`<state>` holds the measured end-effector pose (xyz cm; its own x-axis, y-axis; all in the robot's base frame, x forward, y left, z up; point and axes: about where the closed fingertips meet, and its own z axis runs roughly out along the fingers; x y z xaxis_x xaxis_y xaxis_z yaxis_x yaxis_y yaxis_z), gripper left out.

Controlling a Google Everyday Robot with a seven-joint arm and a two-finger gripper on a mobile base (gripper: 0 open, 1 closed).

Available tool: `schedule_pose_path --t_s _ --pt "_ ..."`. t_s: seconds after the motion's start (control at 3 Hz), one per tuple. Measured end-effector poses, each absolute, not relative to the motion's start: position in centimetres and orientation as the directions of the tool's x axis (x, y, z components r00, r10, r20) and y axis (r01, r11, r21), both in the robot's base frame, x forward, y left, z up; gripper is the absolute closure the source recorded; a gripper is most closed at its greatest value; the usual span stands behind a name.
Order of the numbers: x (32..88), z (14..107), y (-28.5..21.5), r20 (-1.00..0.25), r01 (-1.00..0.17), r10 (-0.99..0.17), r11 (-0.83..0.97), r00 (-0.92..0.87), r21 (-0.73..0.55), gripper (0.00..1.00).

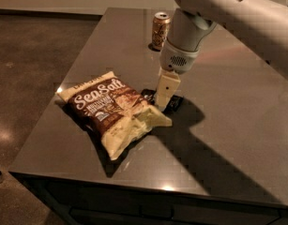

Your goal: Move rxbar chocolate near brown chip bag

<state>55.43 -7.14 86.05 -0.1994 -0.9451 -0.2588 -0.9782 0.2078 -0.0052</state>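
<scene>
The brown chip bag [113,114] lies on the dark table, dark brown front with white "Sea Salt" script and cream edges. The rxbar chocolate [174,102], a small flat black bar, lies on the table right at the bag's upper right corner, partly hidden behind my gripper. My gripper [162,102] hangs from the white arm straight down over the bar, its tip at the bar's middle.
A tan soda can [160,30] stands upright at the back of the table [237,139], behind the gripper. The white arm [228,13] crosses the upper right. The table's front edge runs along the bottom, its left edge drops to the floor.
</scene>
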Motion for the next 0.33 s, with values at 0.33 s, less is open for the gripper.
schedule_pose_path --t_s 0.33 --pt "55.45 86.04 -7.11 -0.259 -0.978 -0.945 0.208 -0.199 -0.006 0.0"
